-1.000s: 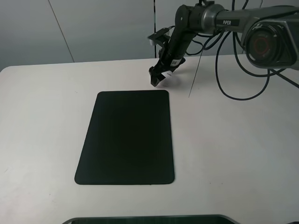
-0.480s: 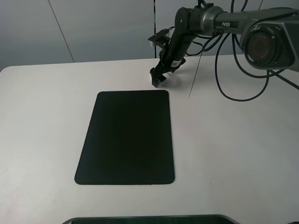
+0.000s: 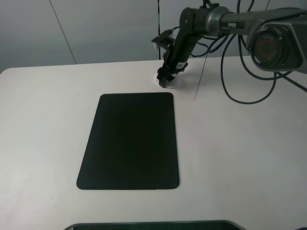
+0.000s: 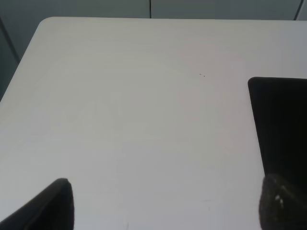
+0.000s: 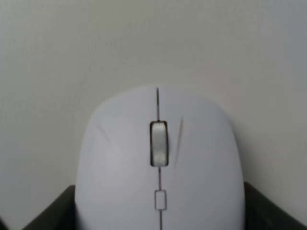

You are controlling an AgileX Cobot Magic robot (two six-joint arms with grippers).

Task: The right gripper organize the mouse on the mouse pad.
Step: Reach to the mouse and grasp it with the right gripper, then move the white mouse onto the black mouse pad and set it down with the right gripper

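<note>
The white mouse [image 5: 160, 163] with a grey scroll wheel lies on the white table just beyond the far right corner of the black mouse pad [image 3: 129, 141]. My right gripper [image 3: 166, 80] is lowered over it, so only a white sliver of the mouse [image 3: 175, 84] shows in the exterior view. In the right wrist view the black fingers [image 5: 45, 213] stand on either side of the mouse, close against its flanks, jaws closed on it. My left gripper [image 4: 165, 211] is open and empty above bare table, with the pad's edge [image 4: 283, 124] beside it.
The white table [image 3: 240, 153] spreads around the pad. Black cables [image 3: 230, 91] hang from the right arm over the back right of the table. A thin dark line [image 3: 200, 76] runs down behind the gripper. A dark shape [image 3: 153, 225] sits at the front edge.
My right gripper has moved slightly down towards the table, coming to sit around the mouse. The pad has not moved.
</note>
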